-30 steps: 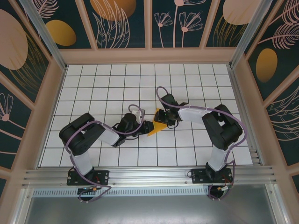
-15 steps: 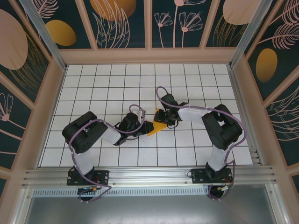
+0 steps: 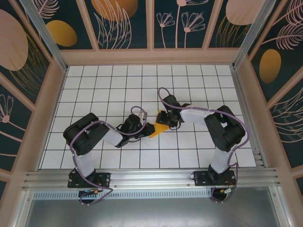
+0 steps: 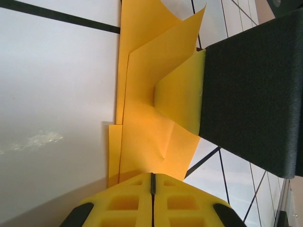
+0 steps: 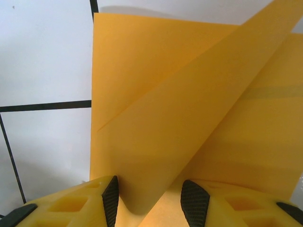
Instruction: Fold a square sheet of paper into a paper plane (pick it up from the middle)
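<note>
White gridded tabletop (image 3: pixel 94 90) lay inside a walled bay with floral panels (image 3: pixel 123 21). We located the partly folded sheet of paper (image 3: pixel 159 127) near the middle of the tabletop, between the tips of the two arms. We observed the left gripper (image 4: pixel 152 183) clenched on one edge of the sheet, its yellow fingers pressed together. We observed the right gripper (image 5: pixel 151 201) with its fingers apart and a raised fold of the sheet standing loosely between them.

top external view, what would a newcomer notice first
The bright orange paper, partly folded, lies at the middle of the white grid table. Both hands meet there: the left hand is pinched shut on the paper from one side, and the right hand stands open around it from the other.
</note>
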Action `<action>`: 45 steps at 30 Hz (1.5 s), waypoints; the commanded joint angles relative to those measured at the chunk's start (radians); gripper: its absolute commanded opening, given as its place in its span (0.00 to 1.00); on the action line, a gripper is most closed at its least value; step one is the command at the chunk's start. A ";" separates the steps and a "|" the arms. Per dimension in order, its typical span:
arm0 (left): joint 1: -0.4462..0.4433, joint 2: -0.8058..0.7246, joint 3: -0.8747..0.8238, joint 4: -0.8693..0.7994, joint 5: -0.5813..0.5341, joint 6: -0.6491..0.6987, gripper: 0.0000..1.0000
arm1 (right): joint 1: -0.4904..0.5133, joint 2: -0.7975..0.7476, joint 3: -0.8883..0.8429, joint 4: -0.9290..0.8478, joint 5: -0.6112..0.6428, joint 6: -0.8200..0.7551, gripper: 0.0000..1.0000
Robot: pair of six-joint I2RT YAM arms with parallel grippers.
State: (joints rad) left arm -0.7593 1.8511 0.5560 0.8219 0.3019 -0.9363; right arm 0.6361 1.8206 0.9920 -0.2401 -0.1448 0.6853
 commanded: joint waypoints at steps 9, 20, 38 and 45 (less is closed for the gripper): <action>0.003 0.042 -0.007 -0.139 -0.033 0.041 0.05 | -0.006 0.096 -0.001 -0.153 0.039 -0.049 0.49; 0.002 0.053 -0.007 -0.236 -0.065 0.059 0.04 | -0.041 -0.194 0.063 -0.085 -0.015 -0.091 0.55; 0.002 0.064 0.066 -0.369 -0.084 0.104 0.03 | -0.055 -0.156 -0.135 0.203 -0.278 -0.133 0.17; 0.002 0.077 0.076 -0.365 -0.084 0.102 0.03 | -0.059 -0.123 -0.154 0.209 -0.302 -0.145 0.15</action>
State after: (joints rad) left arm -0.7593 1.8374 0.6392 0.6235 0.3058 -0.8680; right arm 0.5827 1.6772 0.8528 -0.0635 -0.4145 0.5659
